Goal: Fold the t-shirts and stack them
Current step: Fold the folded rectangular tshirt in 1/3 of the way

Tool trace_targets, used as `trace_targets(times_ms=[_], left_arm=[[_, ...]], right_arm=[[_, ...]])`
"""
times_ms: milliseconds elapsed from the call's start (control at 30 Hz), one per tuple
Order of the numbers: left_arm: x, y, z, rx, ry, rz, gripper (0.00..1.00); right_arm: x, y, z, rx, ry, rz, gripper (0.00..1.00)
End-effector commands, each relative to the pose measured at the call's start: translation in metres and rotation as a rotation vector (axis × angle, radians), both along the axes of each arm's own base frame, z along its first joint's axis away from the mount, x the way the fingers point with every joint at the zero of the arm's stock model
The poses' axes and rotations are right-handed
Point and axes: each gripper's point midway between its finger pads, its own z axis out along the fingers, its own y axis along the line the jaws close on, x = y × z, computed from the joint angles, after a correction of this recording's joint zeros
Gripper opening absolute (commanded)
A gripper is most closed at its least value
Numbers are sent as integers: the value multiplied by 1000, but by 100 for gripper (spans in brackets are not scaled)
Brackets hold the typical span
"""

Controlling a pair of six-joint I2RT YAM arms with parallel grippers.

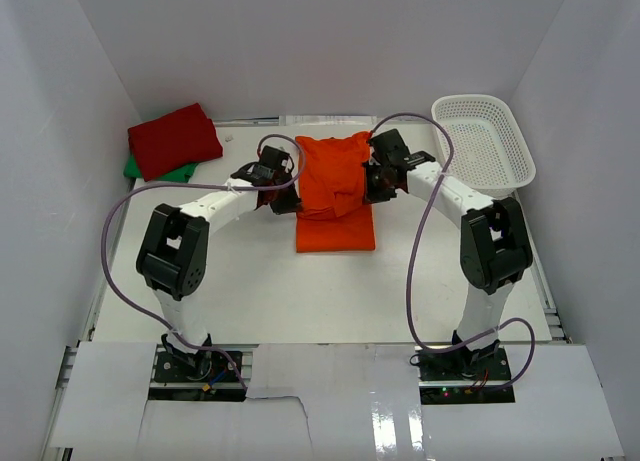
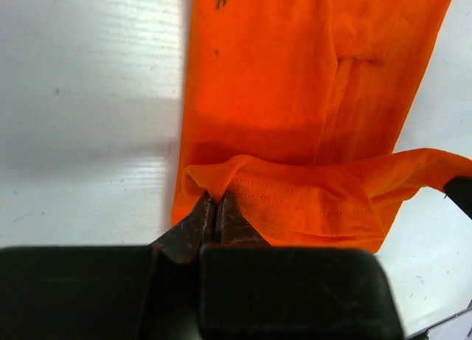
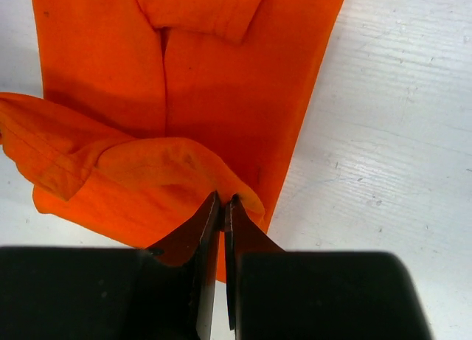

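Observation:
The orange t-shirt [image 1: 335, 196] lies as a long folded strip at the table's middle back. My left gripper [image 1: 283, 186] is shut on its near left corner, seen in the left wrist view [image 2: 215, 198] with the hem [image 2: 310, 196] lifted over the strip. My right gripper [image 1: 375, 181] is shut on the near right corner, seen in the right wrist view [image 3: 223, 201], with the raised cloth [image 3: 140, 174] draped towards me. The folded deep red t-shirt [image 1: 174, 139] lies on the green t-shirt [image 1: 150, 170] at the back left.
A white mesh basket [image 1: 482, 141] stands at the back right. White walls enclose the table on three sides. Purple cables loop from both arms.

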Motion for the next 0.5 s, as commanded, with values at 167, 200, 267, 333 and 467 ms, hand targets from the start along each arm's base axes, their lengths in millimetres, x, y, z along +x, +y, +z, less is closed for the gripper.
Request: trace_targets(times_ms=[167, 200, 267, 333, 467], left_arm=[[43, -5, 30, -19, -102, 2, 0], [48, -4, 27, -17, -100, 5, 1], [60, -8, 38, -26, -131, 7, 2], [68, -10, 34, -20, -131, -3, 29], [82, -6, 44, -4, -166, 37, 98]], right_arm=[[34, 4, 12, 7, -69, 9, 8], [37, 3, 9, -1, -67, 3, 8], [44, 3, 12, -4, -80, -5, 8], [51, 3, 12, -7, -101, -9, 10], [79, -19, 38, -67, -257, -162, 45]])
